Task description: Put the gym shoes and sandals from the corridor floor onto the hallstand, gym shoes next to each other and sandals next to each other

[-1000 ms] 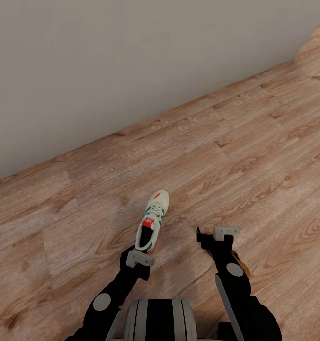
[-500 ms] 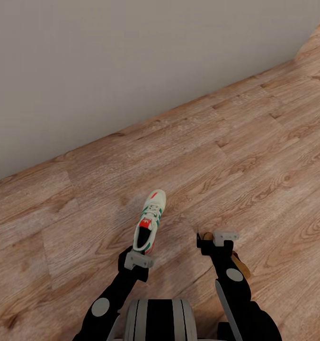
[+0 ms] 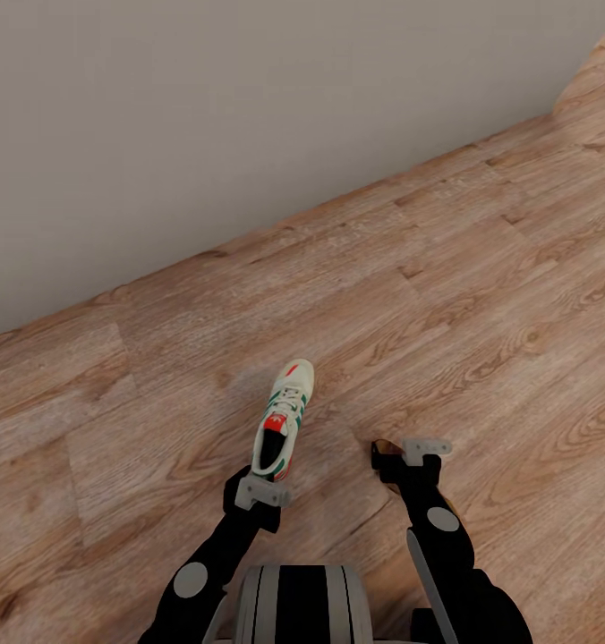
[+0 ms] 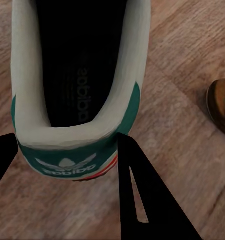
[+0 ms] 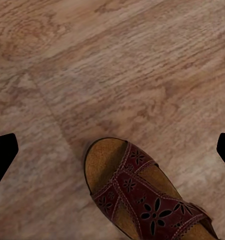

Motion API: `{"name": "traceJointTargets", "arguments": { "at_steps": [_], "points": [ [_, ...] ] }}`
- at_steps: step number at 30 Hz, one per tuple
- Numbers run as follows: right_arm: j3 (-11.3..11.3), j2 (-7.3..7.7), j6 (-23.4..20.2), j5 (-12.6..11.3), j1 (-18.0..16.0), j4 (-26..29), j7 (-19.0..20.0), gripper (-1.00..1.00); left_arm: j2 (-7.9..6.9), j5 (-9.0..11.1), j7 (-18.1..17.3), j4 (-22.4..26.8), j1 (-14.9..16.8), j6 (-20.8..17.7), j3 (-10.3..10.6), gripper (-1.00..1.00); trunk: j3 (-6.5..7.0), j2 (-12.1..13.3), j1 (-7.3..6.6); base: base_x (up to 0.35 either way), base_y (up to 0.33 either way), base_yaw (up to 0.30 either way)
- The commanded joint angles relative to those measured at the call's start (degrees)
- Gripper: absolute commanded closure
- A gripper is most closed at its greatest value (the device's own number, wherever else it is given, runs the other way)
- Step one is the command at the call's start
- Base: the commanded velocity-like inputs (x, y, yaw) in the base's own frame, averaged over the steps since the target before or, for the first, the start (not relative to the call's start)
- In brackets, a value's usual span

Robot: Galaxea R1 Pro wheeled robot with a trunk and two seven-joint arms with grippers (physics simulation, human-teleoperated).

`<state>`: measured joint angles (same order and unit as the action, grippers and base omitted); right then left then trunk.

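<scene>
One shoe is in hand. At left, the left gripper (image 3: 264, 483) is closed on the heel of a cream gym shoe (image 3: 285, 419), green-striped, toe pointing away toward the wall (image 3: 204, 116). At right, the right gripper (image 3: 408, 453) holds its jaws spread wide above a brown sandal (image 5: 142, 195) lying on the floor. Gripping the sandal seems next. Wood-plank corridor floor (image 3: 481, 295) runs beneath.

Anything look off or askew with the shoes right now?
Nothing damaged. The gym shoe is clamped by its heel in the left gripper, toe pointing away. The sandal sits under the open right gripper, apparently ungrasped. No rack is in sight.
</scene>
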<state>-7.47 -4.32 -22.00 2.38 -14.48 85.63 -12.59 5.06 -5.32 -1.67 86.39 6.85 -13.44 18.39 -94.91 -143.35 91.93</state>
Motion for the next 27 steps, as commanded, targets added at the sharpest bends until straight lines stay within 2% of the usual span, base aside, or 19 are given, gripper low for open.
{"name": "traceJointTargets", "arguments": {
  "at_steps": [1, 20, 27],
  "points": [
    [-0.1, 0.01, -0.4, 0.3, 0.0, 0.1, -0.2, -1.00, 0.01, -0.5, -0.2, 0.1, 0.0, -0.3, 0.0, 1.00, -0.03, 0.0, -0.01, 0.000, -0.026, 0.000],
    [-0.2, 0.01, -0.4, 0.6, 0.0, 0.1, -0.3, -1.00, 0.02, -0.6, -0.2, 0.1, 0.0, -0.3, 0.0, 1.00, -0.03, 0.0, -0.01, 0.000, -0.003, -0.002],
    [-0.2, 0.01, -0.4, 0.6, 0.0, 0.1, -0.3, -1.00, 0.01, -0.5, -0.2, 0.1, 0.0, -0.3, -0.1, 1.00, -0.03, 0.0, -0.01, 0.000, 0.000, -0.224]
  ]
}}
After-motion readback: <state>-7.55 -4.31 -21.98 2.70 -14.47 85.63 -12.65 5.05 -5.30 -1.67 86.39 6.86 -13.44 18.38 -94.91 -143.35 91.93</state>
